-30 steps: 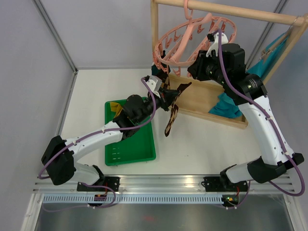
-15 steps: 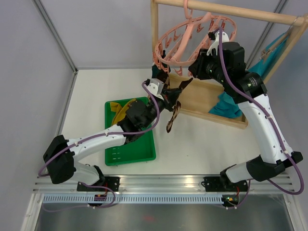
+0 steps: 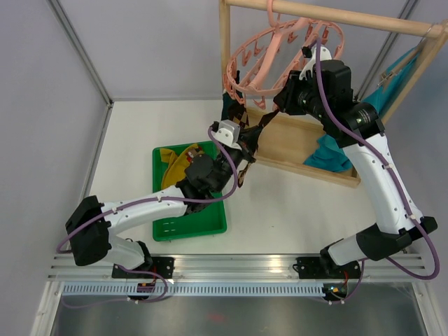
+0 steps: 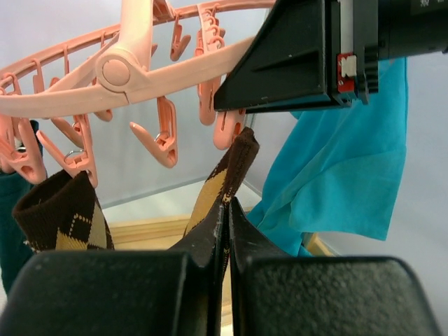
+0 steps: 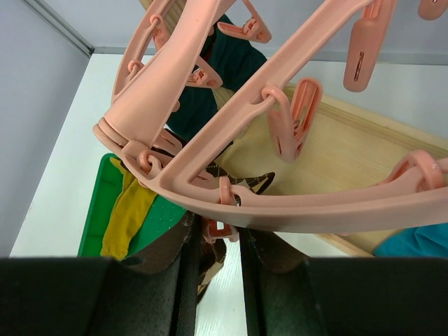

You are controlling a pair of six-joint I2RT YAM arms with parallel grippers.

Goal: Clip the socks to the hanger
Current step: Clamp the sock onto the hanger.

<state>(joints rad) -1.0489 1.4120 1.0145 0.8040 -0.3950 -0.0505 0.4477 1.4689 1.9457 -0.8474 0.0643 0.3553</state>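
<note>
The pink round hanger (image 3: 280,52) hangs from the wooden rack's top bar. My left gripper (image 3: 246,136) is shut on a brown argyle sock (image 4: 227,175) and holds its top edge right under a pink clip (image 4: 229,129). My right gripper (image 3: 280,105) is shut on that clip (image 5: 220,227) just under the hanger ring (image 5: 280,203). A second argyle sock (image 4: 63,213) and a dark teal sock (image 5: 217,77) hang clipped on the hanger's left side. Mustard socks (image 3: 178,157) lie in the green tray (image 3: 189,213).
The wooden rack frame (image 3: 318,157) stands at the back right with turquoise cloth (image 3: 332,154) draped on it. The cloth also shows behind the sock in the left wrist view (image 4: 343,161). Several free pink clips dangle round the ring.
My left gripper has lifted the argyle sock up and towards the hanger, but its tail still hangs over the table. My right gripper has stayed on the clip.
</note>
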